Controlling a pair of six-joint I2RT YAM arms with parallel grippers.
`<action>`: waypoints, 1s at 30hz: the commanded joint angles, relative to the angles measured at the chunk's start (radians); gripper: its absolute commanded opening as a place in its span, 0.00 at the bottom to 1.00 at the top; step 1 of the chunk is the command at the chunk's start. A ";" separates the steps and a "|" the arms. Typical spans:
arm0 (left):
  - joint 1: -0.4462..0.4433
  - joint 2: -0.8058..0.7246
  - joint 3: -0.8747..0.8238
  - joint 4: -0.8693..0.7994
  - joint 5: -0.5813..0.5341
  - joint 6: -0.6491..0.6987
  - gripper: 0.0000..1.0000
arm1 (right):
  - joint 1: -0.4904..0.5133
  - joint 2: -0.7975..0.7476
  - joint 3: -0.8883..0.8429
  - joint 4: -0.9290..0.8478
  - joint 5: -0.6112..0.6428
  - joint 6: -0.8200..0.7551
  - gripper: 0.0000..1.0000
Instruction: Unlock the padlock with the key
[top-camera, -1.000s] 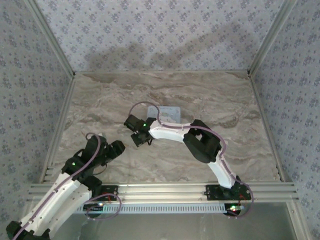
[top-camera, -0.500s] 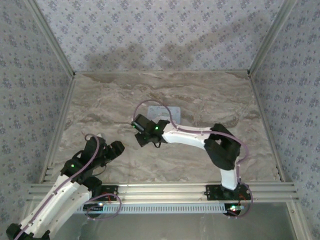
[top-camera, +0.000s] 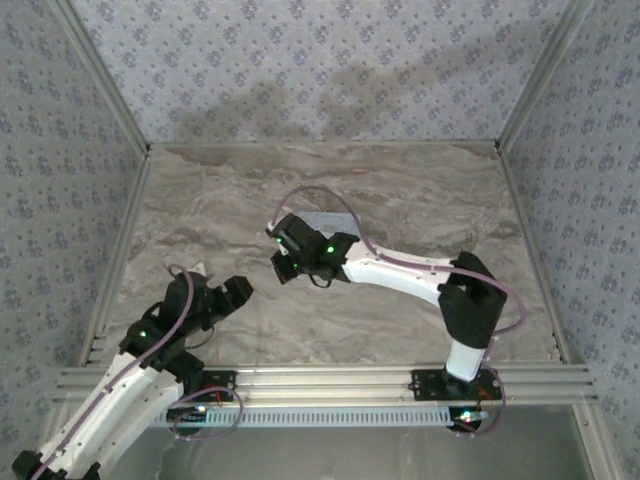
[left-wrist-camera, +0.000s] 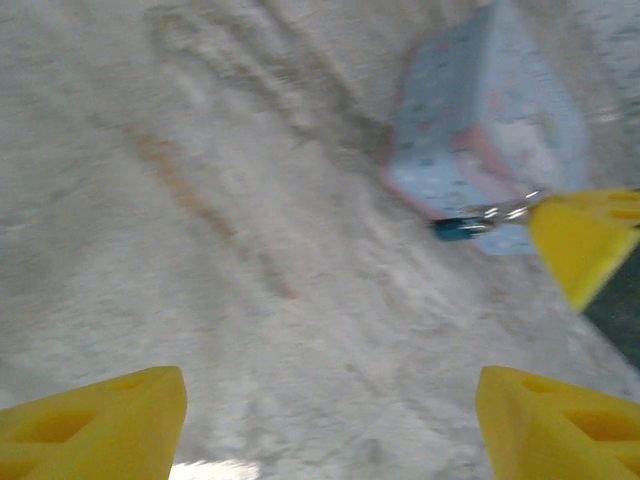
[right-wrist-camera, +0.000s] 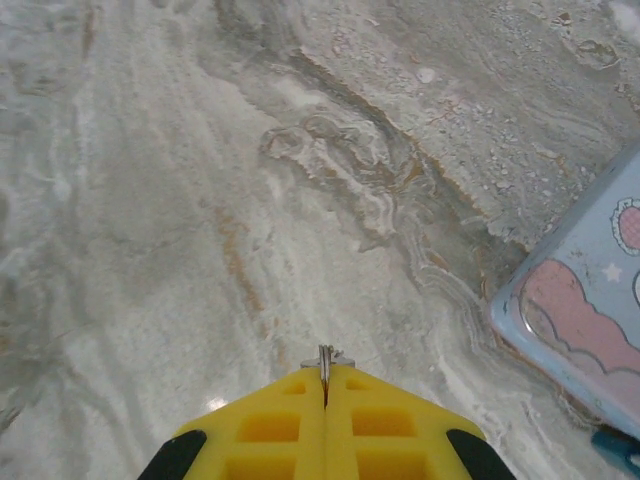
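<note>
My right gripper (right-wrist-camera: 324, 375) is shut on the key (right-wrist-camera: 323, 357), a thin silver piece that sticks out between the yellow fingertips. It hovers over the marble table (top-camera: 200, 220) at mid-table (top-camera: 284, 262). The padlock (left-wrist-camera: 458, 228), a tiny dark blue-teal block, sits at the near corner of the light blue tin (left-wrist-camera: 490, 130), close to silver metal at the right gripper's yellow fingertip (left-wrist-camera: 585, 240). Whether the two touch is unclear. A blue bit of the padlock (right-wrist-camera: 615, 447) shows beside the tin (right-wrist-camera: 590, 310). My left gripper (left-wrist-camera: 330, 420) is open over bare marble, near the front left (top-camera: 228, 293).
The light blue tin (top-camera: 338, 218) with a pink and white cartoon lies behind the right wrist. Patterned walls enclose the table on three sides. An aluminium rail (top-camera: 330, 380) runs along the near edge. Bare marble lies between the two grippers.
The right arm's elbow has swung out to the right, and its wrist has shifted a little right and back. The left gripper has nudged forward and its fingers have spread slightly.
</note>
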 joint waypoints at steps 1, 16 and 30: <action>0.001 0.001 0.022 0.214 0.132 0.046 0.79 | -0.025 -0.138 -0.032 0.001 -0.102 0.027 0.00; -0.018 0.381 0.179 0.955 0.525 0.039 0.87 | -0.290 -0.631 -0.295 -0.010 -0.524 0.274 0.00; -0.198 0.726 0.425 1.018 0.541 0.157 0.91 | -0.476 -0.746 -0.418 0.188 -0.758 0.521 0.00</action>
